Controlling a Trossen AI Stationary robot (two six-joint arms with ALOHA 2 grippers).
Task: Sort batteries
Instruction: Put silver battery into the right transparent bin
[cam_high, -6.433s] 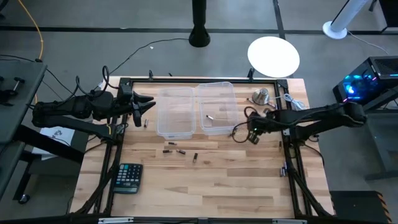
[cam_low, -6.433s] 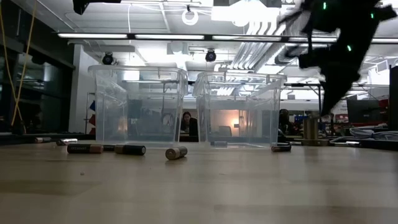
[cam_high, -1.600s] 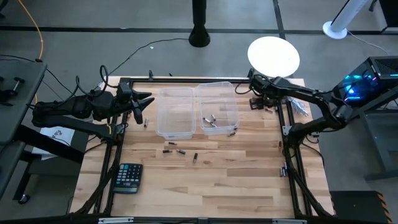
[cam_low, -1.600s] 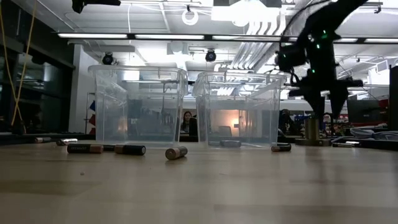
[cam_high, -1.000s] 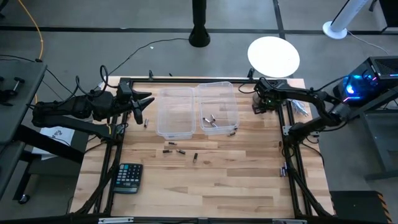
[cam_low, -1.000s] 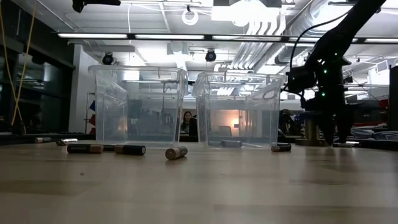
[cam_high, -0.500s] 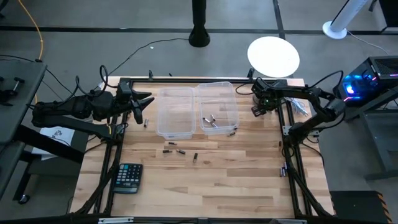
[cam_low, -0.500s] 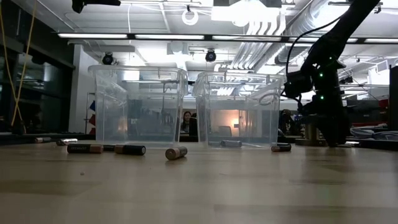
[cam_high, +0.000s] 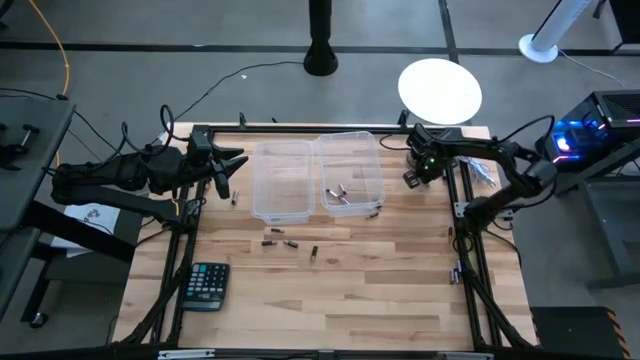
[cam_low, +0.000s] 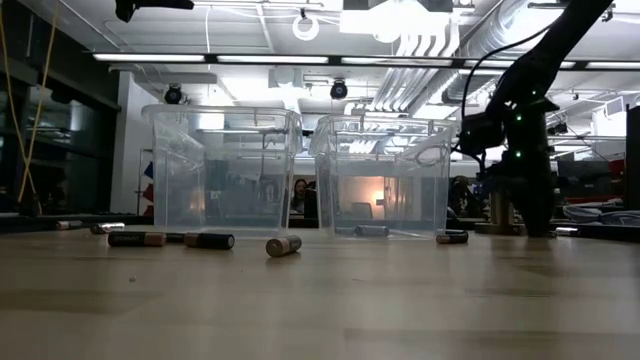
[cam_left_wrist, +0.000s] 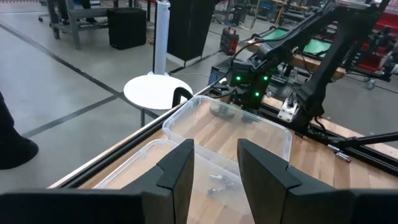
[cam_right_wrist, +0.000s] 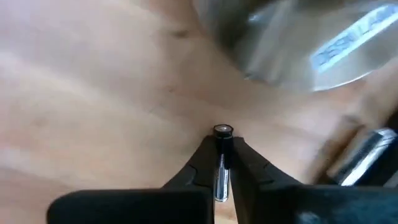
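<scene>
Several small batteries lie on the wooden table: four near the middle, one by the left arm, one beside the right bin. A few more lie inside the right clear bin. At the table's far right, my right gripper points down beside the silver bell-shaped object, shut on a thin silvery battery. My left gripper hovers raised at the far left, open, with nothing between its fingers. My right gripper pinches the thin silvery battery between its two fingertips, coming from above with the fingers pointing down. The battery lies along the gap between the fingers, and its round capped end pokes out past the tips. Whether it touches the wood I cannot tell.
Two clear bins stand side by side at the far middle, the left one without batteries, the right one beside it. A black calculator lies near the left front. A dark and silver oblong piece lies close to the right gripper.
My right gripper has moved across and down beside the bell-shaped object, turned at the wrist, and shut: in the low view its two spread fingers have come together. The left arm and the loose batteries have kept still.
</scene>
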